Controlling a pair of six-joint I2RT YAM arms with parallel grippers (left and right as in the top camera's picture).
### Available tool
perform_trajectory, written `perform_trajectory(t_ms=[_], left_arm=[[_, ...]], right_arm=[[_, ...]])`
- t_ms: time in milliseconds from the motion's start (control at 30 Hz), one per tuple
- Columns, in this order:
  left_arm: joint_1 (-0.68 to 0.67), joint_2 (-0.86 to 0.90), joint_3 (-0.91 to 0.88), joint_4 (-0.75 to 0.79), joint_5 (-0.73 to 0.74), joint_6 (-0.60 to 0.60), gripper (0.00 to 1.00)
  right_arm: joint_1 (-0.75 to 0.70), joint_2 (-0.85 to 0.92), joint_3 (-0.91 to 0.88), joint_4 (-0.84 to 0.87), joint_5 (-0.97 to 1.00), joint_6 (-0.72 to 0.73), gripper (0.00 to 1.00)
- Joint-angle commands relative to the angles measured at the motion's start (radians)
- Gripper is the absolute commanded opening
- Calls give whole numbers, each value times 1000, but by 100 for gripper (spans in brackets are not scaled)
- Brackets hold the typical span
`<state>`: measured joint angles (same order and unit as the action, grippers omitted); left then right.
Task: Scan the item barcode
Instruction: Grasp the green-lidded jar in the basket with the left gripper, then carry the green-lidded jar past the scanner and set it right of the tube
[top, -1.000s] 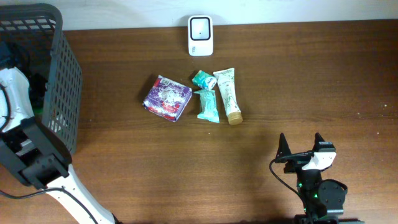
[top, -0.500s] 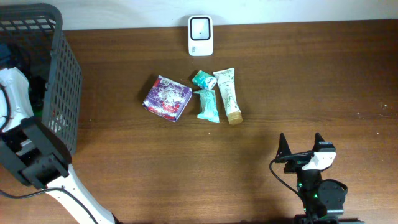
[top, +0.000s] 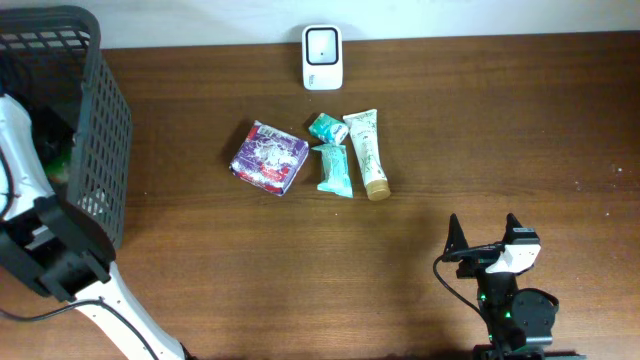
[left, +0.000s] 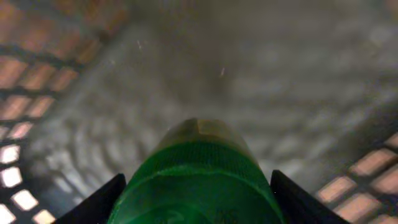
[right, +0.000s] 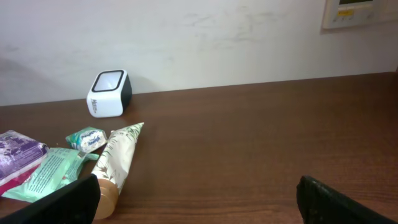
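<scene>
1. Table (top: 300, 260): brown wood, seen from overhead.
2. Basket (top: 100, 130): dark mesh, at 10 o'clock on the table.
3. Left arm (top: 50, 250): rises from 8 o'clock and bends over the rim, wrist down inside the basket. The left gripper (left: 196, 186) is partly open, with its fingers (left: 102, 202) flanking a green ribbed item (left: 196, 162) that fills the gap between them. They press on it. The item is being lifted in the basket, well above its grey floor.
4. Right gripper (top: 483, 225): at 5 o'clock, level, pointing toward 12. Its jaws are spread wide with nothing between them.
5. Purple packet (top: 269, 158): near centre.
6. Scanner (top: 322, 57): white, at 12 o'clock by the wall.
7. Cream tube (top: 367, 152): at 3 o'clock of the packet, cap toward 6.
8. Teal sachet (top: 334, 168): between packet and tube.
9. Small teal packet (top: 326, 127): at 12 o'clock of the sachet.
</scene>
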<state>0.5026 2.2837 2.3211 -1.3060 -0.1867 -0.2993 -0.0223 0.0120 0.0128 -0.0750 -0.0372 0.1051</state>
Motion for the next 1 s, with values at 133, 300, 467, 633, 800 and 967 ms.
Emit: perform_trajectory(t_ms=[133,300,467,633,800,967], left_arm=[[5,-12,443,-117,214,-25,49],[4,-34,658,-171,373,-29,49],[4,-111,737,-173,566,-59,48],[-67,-144,748,-178,734,-59,47],[-282,-141,746,-182,735,-59,47],[-573,-138,665,-171,549,-59,46]], right_arm=[[8,-6,-7,-4,8,4,99],[8,-6,-7,-4,8,4,99],[8,-6,-7,-4,8,4,98],[8,-6,-7,-4,8,4,99],[8,-6,-7,-4,8,4,99],[8,-6,-7,-4,8,4,99]])
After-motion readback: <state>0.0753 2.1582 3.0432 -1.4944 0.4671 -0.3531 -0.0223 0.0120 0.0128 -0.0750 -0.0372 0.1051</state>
